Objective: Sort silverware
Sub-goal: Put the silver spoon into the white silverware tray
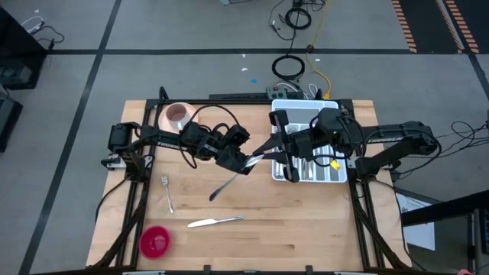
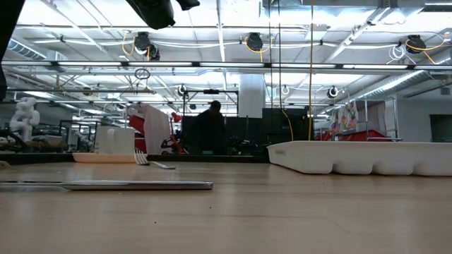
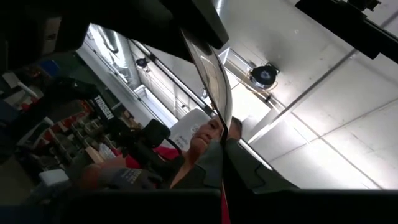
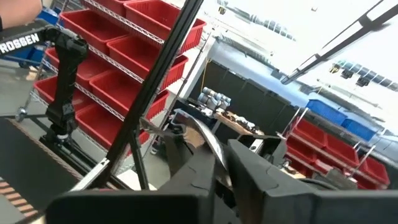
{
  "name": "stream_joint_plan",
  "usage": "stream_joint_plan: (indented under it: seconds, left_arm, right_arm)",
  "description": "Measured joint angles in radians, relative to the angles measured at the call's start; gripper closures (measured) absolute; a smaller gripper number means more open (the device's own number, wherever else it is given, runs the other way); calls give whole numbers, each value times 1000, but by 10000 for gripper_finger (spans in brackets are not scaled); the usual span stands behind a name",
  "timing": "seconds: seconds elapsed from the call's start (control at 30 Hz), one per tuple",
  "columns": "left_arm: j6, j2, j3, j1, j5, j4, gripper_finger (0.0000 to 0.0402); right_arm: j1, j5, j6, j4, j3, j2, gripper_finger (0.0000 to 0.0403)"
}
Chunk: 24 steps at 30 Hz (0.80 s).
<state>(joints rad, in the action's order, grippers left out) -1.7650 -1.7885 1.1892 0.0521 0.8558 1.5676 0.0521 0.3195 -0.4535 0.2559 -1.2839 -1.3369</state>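
My left claw (image 1: 244,162) is clamped on a piece of silverware (image 1: 261,156), held in the air above mid-table. Its long axis runs straight out from my fingertips toward my right claw (image 1: 280,150), which meets it from the other side, just in front of the white tray (image 1: 338,178). From the right wrist, those fingers look closed around the curved metal end, though I cannot tell how firmly. So both claws share 1 piece, near the same end. I judge this a handover: the right arm is nearer the tray. Behind and below me lie loose pieces: a fork (image 1: 167,192) and a knife (image 1: 215,221).
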Motion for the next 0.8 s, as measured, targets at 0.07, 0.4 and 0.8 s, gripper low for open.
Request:
stream_joint_plan:
  seconds: [0.07,0.4,0.8]
  left_arm:
    - [0,0,0,0,0,0,401]
    - [50,0,0,1,5,-33,374]
    - [122,1,0,22,7,-69,227]
  right_arm:
    - [0,-3,-26,-1,0,0,388]
    - [-1,-5,-33,-16,0,0,402]
    - [0,-2,-29,-41,0,0,403]
